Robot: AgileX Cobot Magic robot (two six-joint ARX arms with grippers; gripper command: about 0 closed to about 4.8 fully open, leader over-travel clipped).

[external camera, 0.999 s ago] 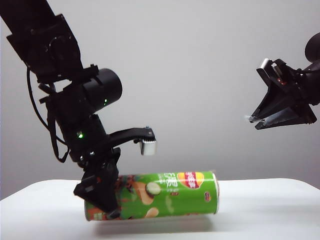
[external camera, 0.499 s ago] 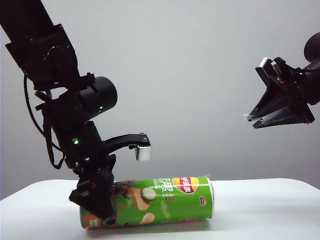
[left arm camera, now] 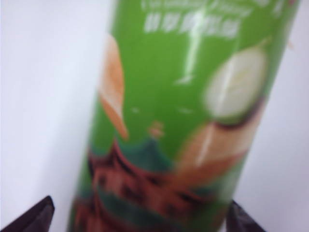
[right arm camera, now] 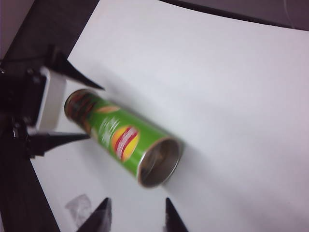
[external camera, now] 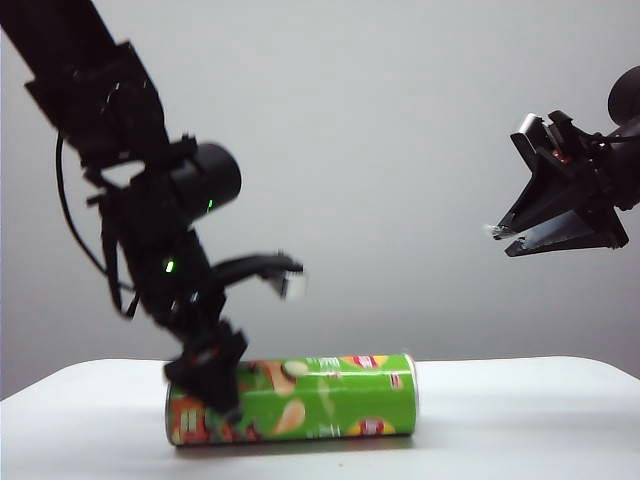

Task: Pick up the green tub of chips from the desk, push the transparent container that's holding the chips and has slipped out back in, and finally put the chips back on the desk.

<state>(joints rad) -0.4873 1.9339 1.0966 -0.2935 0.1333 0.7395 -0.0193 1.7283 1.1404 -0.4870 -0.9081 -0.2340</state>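
A green tub (external camera: 300, 398) is seen lying on its side on the white counter (external camera: 520, 420), at the lower centre-left of the exterior view. Its long axis runs left to right across the frame, with the open metal-rimmed end at the right. Through that end, in the right wrist view, only a dark, bare-looking interior is shown; no clear container or chips are seen sticking out.

The left hand (external camera: 215, 385) is placed at the tub's left end, reaching down from the upper left. Its jaws are spread wide, one at each side of the tub, as the left wrist view confirms by a dark tip (left arm camera: 34, 217) in each lower corner. Whether the tips touch the tub cannot be told, as the picture is blurred.

The right hand (external camera: 500, 238) is held high at the right edge of the exterior view, well apart from the tub, its jaws parted a little and empty.

The left hand is by far the nearer. The tub appears set down, so a straight upward withdrawal is judged likely to clear it.
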